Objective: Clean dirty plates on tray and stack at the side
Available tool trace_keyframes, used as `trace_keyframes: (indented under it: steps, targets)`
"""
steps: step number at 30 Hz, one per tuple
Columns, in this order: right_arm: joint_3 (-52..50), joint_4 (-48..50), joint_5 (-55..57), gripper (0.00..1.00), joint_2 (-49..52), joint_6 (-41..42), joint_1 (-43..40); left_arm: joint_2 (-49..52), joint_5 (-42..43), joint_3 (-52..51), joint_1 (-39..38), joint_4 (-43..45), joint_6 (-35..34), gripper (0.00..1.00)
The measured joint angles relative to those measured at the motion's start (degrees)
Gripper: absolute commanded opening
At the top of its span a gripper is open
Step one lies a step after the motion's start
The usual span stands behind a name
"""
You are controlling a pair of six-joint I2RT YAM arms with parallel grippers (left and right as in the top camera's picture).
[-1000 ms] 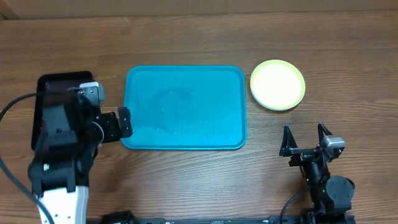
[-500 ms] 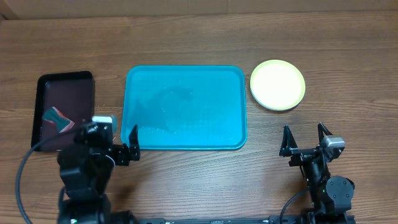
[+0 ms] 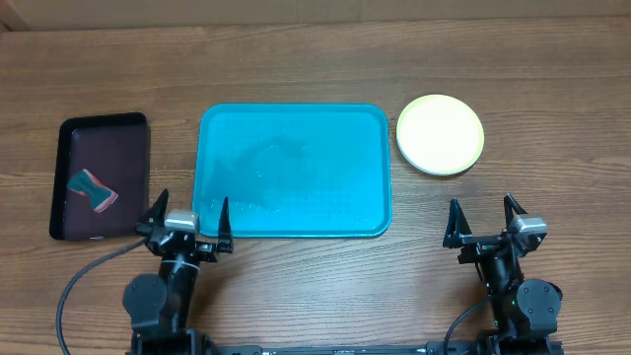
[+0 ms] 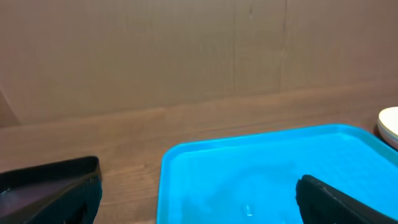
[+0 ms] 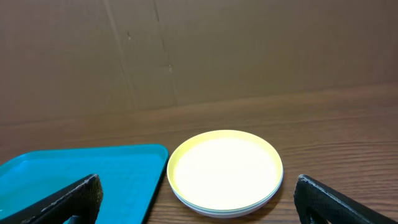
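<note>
The plates [image 3: 440, 134], seemingly 3 stacked, top one yellow-green-rimmed and clean, sit toward the far-right corner beside the tray [image 3: 293, 170]. At the near edge, left gripper [image 3: 189, 213] and right gripper [image 3: 481, 211] have fingers spread.

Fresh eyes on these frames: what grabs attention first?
The big turquoise tray sits dead centre, with no plates on it. Just to its right sits the plate stack, yellow-green rim on top; far left, a small black tray holds a teal-and-red object. The left gripper and right gripper sit along the near side, jaws open and empty.
</note>
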Motion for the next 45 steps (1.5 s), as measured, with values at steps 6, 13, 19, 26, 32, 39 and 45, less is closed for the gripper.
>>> trace_keyframes:
  steps: [6,13,19,26,32,39,45]
  targets:
    - [0.0,0.02,0.0,1.0,0.0,-0.02,0.0,-5.33,-2.82,-4.7,-2.4,-0.35,-3.52,1.0]
    - [0.0,-0.02,0.02,1.0,-0.02,0.0,0.0,-11.02,-9.66,-5.31,-6.05,-9.03,-6.71,1.0]
    - [0.0,0.04,0.0,1.0,0.0,-0.02,0.0,-13.0,-11.39,-5.31,-6.36,-9.25,-6.88,1.0]
    - [0.0,-0.02,0.0,1.0,0.0,0.0,0.0,-13.0,-12.04,-5.31,-6.36,-9.27,-6.45,1.0]
    - [0.0,0.02,0.0,1.0,0.0,0.0,0.0,-13.0,-12.24,-5.31,-6.36,-9.29,-6.25,1.0]
    - [0.0,0.04,0.0,1.0,0.0,-0.02,0.0,-13.0,-12.39,-5.31,-6.36,-9.29,-6.27,1.0]
    - [0.0,0.02,0.02,1.0,0.0,-0.02,0.0,-13.0,-12.92,-5.31,-6.36,-9.33,-8.41,1.0]
